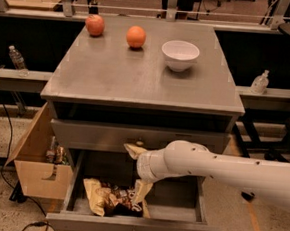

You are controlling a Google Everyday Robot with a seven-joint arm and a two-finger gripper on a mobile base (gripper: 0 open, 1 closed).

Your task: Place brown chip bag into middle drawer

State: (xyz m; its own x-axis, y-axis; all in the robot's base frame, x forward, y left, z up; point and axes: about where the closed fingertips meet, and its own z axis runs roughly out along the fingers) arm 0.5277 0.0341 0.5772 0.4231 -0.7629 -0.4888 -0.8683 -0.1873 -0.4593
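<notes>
Lying flat on the floor of the middle drawer (132, 228), the brown chip bag (109, 201) sits toward the left and front, all of it inside the walls. The drawer sticks far out from the grey cabinet, which leaves room to put things in from above. The white arm comes in from the right, low down and in front of the drawer above (98, 136), because the open drawer sits near the ground. At its end the pincer (136, 173) hangs just above the right end of the bag. Its tan fingers (132, 150) are spread wide with nothing held between them, so the bag rests on its own. The lower finger points down at the bag (I cannot tell if it touches). I think the bag is where it should be, and the arm only needs to lift clear without dragging it. Up on the bench (137, 84) stand an apple (95, 25), an orange (136, 36) and a white bowl (180, 55), well away from the work. A cardboard box (35, 171) leans beside the drawer.
</notes>
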